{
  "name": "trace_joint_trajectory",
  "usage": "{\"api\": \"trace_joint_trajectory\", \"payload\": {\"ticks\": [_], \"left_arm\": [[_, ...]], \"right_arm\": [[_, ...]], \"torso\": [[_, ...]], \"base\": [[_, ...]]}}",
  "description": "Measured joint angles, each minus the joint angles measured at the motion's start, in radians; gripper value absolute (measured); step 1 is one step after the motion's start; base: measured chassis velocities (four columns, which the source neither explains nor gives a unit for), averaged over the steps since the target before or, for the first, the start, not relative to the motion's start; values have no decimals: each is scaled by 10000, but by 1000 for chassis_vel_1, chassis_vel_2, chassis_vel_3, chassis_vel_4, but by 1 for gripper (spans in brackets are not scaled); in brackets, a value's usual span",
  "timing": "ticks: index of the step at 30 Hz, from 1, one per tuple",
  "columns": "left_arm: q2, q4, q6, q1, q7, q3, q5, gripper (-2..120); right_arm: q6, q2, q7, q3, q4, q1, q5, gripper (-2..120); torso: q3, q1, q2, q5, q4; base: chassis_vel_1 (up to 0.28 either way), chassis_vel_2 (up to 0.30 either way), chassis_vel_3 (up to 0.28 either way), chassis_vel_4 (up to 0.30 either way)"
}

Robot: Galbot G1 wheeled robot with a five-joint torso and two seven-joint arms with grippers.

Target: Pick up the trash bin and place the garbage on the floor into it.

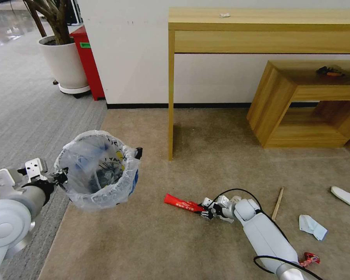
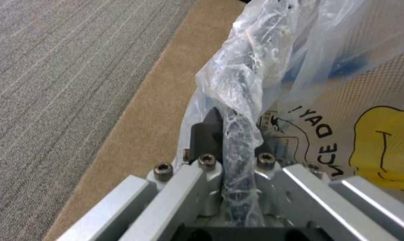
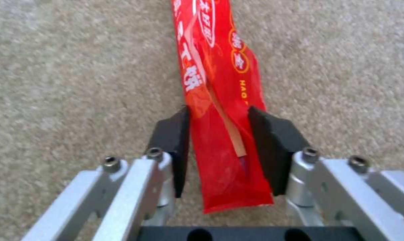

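a white wall (image 1: 136,58) with a dark skirting strip runs across the back, and a tall light-wood console table (image 1: 260,27) stands against it beside a low wooden side table (image 1: 299,101). beige carpet (image 1: 206,155) covers the floor here, meeting grey ribbed carpet (image 1: 23,112) on the left. back there, a white planter (image 1: 64,64) with a tree trunk sits just beside a red cabinet (image 1: 87,62).

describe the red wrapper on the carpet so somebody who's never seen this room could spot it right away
Start at the tall wooden desk against the white wall and come forward from its front left leg over the beige carpet. The red wrapper lies flat there, one end between the open fingers of the right gripper. It is long, narrow and glossy, unlike the pale tissue and thin stick nearby.
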Motion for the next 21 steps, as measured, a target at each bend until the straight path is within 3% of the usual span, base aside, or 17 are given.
{"api": "trace_joint_trajectory", "payload": {"ticks": [5,11,21], "left_arm": [[-1,-3,0,-1,6,-1,-1,0],[2,-67,0,2,13,0,-14,0],[-32,-131,0,28,14,29,-15,0]], "right_arm": [[0,-28,109,74,-42,1,-96,24],[0,-116,349,162,-76,-79,-192,0],[-46,-186,627,159,73,-165,-173,0]], "torso": [[0,0,0,0,0],[0,0,0,0,0],[0,0,0,0,0]], "base": [[0,0,0,0],[0,0,0,0],[0,0,0,0]]}}
